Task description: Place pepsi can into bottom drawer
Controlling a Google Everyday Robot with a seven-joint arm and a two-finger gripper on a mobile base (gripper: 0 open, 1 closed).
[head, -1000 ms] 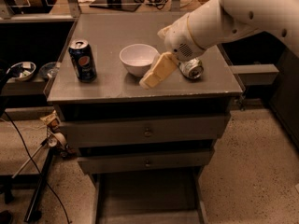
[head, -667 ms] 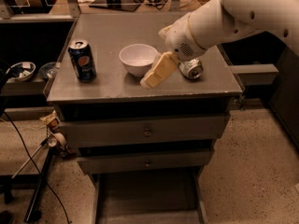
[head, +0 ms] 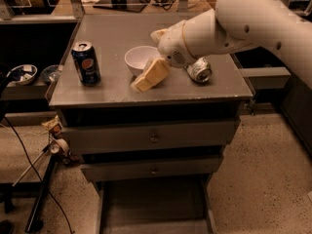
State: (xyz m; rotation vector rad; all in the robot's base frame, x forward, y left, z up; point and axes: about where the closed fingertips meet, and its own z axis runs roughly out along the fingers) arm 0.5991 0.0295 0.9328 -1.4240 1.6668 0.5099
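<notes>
1. Since the earlier frame my arm has swung a little left; the gripper now hangs over the front of the white bowl, nearer the can.
2. Bottom drawer is pulled out below, nothing in it that I can see; the drop spot is ready.
3. Cabinet top: pepsi can stands upright near the left edge, well apart from my gripper.
4. My jaws stand wide open; I judge they need to be wide before closing in.
5. Keep going left, clear the bowl, come level at mid-can, and don't tip it.
6. Dented can lies to the right; ignore it.
</notes>
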